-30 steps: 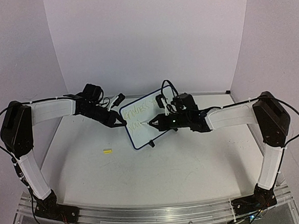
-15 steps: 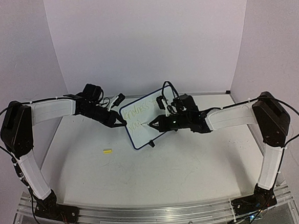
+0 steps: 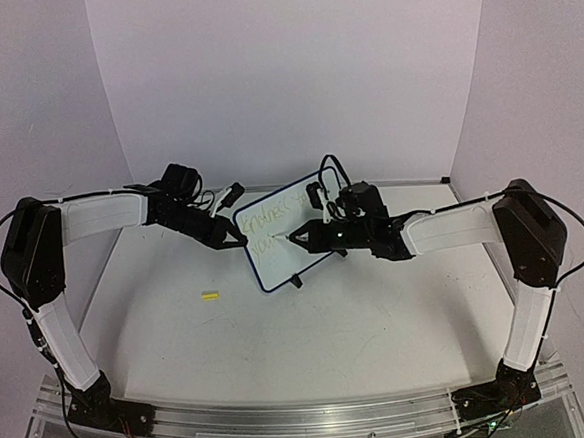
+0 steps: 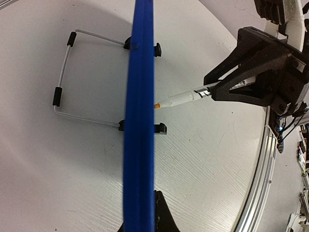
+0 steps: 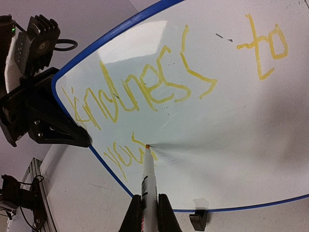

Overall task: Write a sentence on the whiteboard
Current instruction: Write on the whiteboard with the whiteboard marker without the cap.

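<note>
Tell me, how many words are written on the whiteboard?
3. "Kindness" and "to" are on the upper line; "you" is on the lower line, beside the tip of the marker. The whiteboard runs past the picture's edge, so more may be hidden.

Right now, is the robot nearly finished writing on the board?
Done: the sentence reads "kindness to" on its top line and "you" below, in yellow on the whiteboard. In hand: the left gripper clamps the board's edge, and the right gripper presses the marker tip to the board just after "you". Left: perhaps a last stroke or more words, which I cannot tell, then lifting the marker away.
</note>
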Controlling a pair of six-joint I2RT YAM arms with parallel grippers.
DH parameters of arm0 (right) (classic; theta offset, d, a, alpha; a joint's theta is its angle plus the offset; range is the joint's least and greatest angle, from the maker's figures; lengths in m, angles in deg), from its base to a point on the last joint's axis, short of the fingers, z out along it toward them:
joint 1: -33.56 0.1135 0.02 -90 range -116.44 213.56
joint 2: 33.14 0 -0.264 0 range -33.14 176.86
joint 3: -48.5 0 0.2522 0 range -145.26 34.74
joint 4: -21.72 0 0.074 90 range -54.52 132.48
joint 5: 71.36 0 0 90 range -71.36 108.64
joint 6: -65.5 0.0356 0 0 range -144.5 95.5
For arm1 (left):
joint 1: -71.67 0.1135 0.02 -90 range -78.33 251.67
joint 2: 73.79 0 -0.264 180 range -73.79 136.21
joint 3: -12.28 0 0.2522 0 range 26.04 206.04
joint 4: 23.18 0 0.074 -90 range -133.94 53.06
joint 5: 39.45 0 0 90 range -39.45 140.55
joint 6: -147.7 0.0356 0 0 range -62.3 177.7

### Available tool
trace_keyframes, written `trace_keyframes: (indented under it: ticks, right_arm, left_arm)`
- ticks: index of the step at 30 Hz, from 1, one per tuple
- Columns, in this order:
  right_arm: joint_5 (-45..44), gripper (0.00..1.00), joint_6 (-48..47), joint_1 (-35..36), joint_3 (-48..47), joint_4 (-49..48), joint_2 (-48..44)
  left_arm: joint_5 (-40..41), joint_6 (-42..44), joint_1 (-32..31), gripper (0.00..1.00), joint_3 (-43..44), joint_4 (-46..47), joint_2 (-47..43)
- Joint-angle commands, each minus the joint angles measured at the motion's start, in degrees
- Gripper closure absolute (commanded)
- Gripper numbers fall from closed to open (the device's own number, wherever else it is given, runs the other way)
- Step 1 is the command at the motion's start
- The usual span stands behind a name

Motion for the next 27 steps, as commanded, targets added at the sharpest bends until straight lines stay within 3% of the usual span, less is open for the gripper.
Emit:
trace_keyframes:
  ticks: [1, 27]
  right_arm:
    - [-4.1, 1.00, 0.8, -0.4, 0.2, -3.1, -1.2]
    - [-7.6, 1.00, 2.5, -0.4, 2.3, -3.1, -1.6]
  left_arm:
    - [0.0, 1.4, -0.2, 1.00, 2.9, -0.8, 0.1]
    - [-0.1, 1.3, -0.3, 1.00, 2.9, -0.7, 0.0]
